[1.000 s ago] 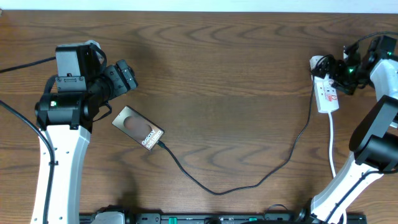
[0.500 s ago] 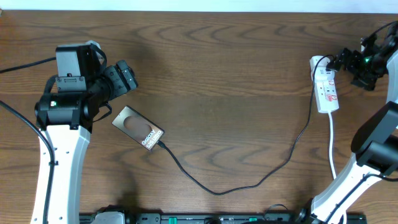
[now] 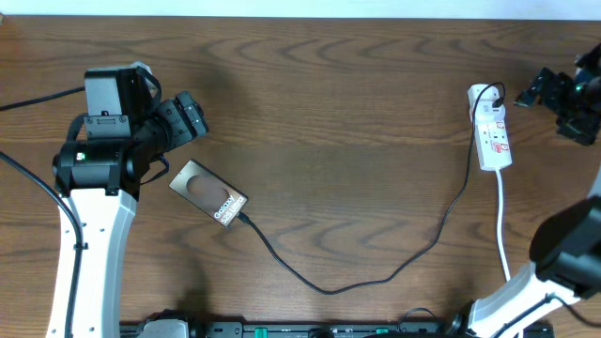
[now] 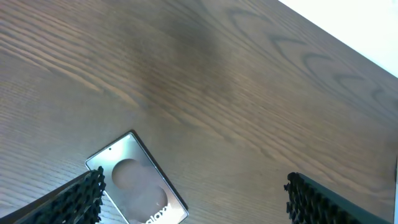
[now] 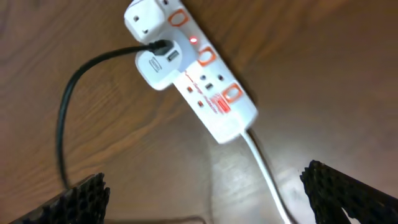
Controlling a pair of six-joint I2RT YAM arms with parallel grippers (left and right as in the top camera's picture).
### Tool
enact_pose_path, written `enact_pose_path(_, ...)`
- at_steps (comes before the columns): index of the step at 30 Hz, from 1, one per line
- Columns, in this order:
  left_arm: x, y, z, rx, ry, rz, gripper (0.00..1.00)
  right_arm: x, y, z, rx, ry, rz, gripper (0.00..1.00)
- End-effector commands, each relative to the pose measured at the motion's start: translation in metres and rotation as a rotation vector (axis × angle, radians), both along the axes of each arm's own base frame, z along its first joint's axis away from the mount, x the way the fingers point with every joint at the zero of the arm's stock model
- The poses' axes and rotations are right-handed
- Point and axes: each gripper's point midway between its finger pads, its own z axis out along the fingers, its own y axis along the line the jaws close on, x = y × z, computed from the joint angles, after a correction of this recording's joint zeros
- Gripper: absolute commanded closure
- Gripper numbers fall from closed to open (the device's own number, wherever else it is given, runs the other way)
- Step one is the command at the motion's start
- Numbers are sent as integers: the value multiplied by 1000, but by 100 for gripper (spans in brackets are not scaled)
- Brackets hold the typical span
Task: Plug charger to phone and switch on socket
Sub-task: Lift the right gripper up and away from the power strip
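1. Overhead view: the phone (image 3: 208,192) lies flat and slantwise on the bench (image 3: 338,113), left of centre, lettering up.
2. The charger (image 3: 376,280) meets the phone's lower right short edge, sags in a long loop toward the front of the bench, then climbs to the socket (image 3: 491,136) at the far right.
3. The left pincer (image 3: 188,115) sits just up and left of the phone, not touching it. In the left wrist view its two pads (image 4: 81,196) stand wide apart with nothing between them but the bench and the phone's top end below.
4. The right pincer (image 3: 537,91) hangs just right of the socket's far end, apart from it. Its fingers (image 5: 84,199) are spread wide and hold nothing.
5. Right wrist view: a white adapter (image 5: 155,65) sits in the socket with the black cable running from it, and a small red dot (image 5: 193,40) glows beside it. A white cord (image 5: 264,171) leaves the socket's other end.
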Motion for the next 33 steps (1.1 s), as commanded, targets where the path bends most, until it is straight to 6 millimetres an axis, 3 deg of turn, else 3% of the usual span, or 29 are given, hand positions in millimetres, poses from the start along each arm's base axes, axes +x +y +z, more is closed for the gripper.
enact_pose_path(1, 4, 1, 9, 19, -23, -4, 9, -16, -7, 47, -74, -72, -132, 1)
enact_pose_path(6, 4, 1, 9, 19, -23, -4, 9, -30, -1, 79, -90, -140, -160, 1)
enact_pose_path(9, 4, 1, 9, 19, -23, -4, 9, -33, 1, 86, -97, -158, -160, 1)
enact_pose_path(30, 3, 3, 8, 28, -21, -3, 9, -33, 1, 86, -98, -159, -160, 1)
enact_pose_path(33, -5, 6, 11, 47, -16, 10, 9, -33, 1, 86, -98, -159, -160, 1)
